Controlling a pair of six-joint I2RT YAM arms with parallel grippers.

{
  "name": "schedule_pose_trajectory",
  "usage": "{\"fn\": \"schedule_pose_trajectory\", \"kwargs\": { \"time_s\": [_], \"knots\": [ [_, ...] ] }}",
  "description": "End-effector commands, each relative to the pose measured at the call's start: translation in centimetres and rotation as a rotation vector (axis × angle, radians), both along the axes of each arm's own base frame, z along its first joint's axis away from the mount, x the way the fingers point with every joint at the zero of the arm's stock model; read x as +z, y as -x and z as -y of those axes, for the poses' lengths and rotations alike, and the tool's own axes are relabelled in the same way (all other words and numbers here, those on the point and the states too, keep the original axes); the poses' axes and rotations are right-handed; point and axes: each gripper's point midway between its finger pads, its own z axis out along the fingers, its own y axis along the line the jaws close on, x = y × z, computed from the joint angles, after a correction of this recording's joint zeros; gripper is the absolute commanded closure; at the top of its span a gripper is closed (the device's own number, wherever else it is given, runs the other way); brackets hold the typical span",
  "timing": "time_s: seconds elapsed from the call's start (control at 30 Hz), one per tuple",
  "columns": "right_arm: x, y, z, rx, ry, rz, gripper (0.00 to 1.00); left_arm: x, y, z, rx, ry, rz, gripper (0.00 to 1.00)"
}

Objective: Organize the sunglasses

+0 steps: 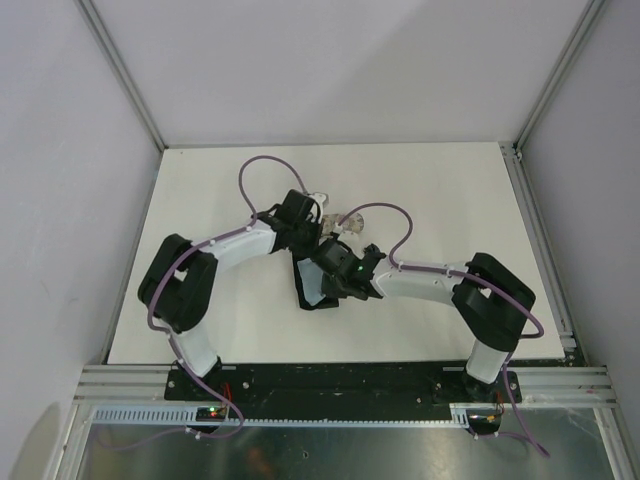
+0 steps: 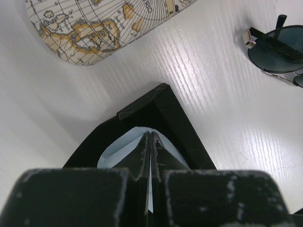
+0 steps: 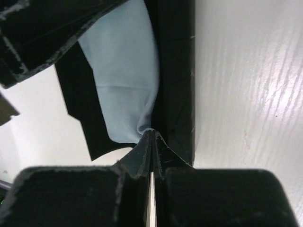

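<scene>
The wire-frame sunglasses (image 2: 279,45) with dark rounded lenses lie on the white table at the top right of the left wrist view. The chunky black pair is not in view. An open black oblong case (image 2: 163,104) lies between the arms (image 1: 312,292), with a light blue cloth (image 2: 118,146) inside. My left gripper (image 2: 150,135) is shut, its tips over the cloth at the case's end. My right gripper (image 3: 152,133) is shut on the edge of the cloth (image 3: 125,71), beside the case wall (image 3: 177,71). Both grippers meet over the case in the top view.
A beige map-patterned oval case (image 2: 104,23) lies beyond the black case, at the top left of the left wrist view. The white table (image 1: 450,190) is bounded by grey walls and a metal rail at the near edge. The left arm's fingers (image 3: 42,33) show close by in the right wrist view.
</scene>
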Motion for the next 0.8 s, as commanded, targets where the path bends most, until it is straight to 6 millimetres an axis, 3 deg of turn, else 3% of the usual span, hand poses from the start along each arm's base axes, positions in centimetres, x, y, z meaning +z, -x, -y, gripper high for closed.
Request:
{"fn": "schedule_pose_trajectory", "kwargs": {
  "time_s": [0.0,0.77],
  "knots": [
    [-0.8,-0.9,1.0,-0.029,0.030,0.008,1.00,1.2,-2.4,0.9,-0.016,-0.003,0.091,1.00],
    [0.2,-1.5,2.9,-0.070,0.075,0.039,1.00,1.8,-3.2,2.6,-0.039,0.040,0.117,1.00]
  ]
}}
